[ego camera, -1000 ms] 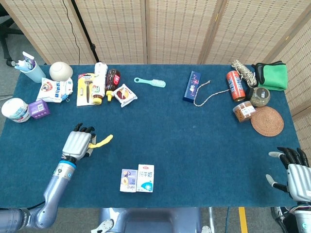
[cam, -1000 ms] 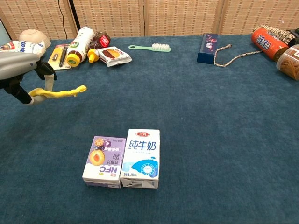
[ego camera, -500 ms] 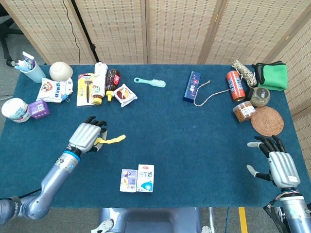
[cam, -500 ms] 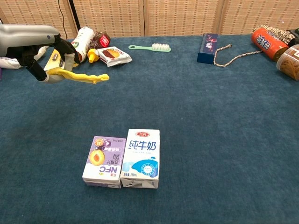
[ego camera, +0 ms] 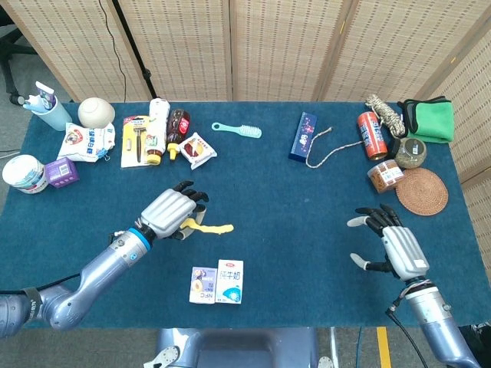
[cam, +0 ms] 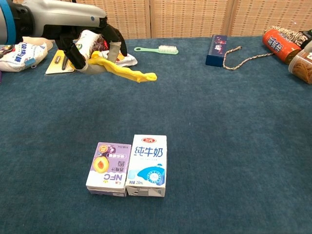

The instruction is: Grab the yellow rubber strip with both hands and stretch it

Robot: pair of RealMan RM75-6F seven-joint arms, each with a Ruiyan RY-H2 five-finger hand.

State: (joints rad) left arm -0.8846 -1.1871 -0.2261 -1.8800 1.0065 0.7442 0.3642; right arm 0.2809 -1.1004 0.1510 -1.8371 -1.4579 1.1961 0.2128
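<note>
Left hand [ego camera: 170,214] pinching one end of limp yellow rubber strip [cam: 127,73]; right hand [ego camera: 390,242] spread, empty, well apart. Second grasp and stretch outstanding.

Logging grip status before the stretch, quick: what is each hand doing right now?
Left hand: holding one end of the yellow rubber strip.
Right hand: open, fingers spread, holding nothing.

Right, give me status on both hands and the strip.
Left hand holds yellow rubber strip by one end, lifted. Right hand open, empty, far off. Two cartons below the strip.
</note>
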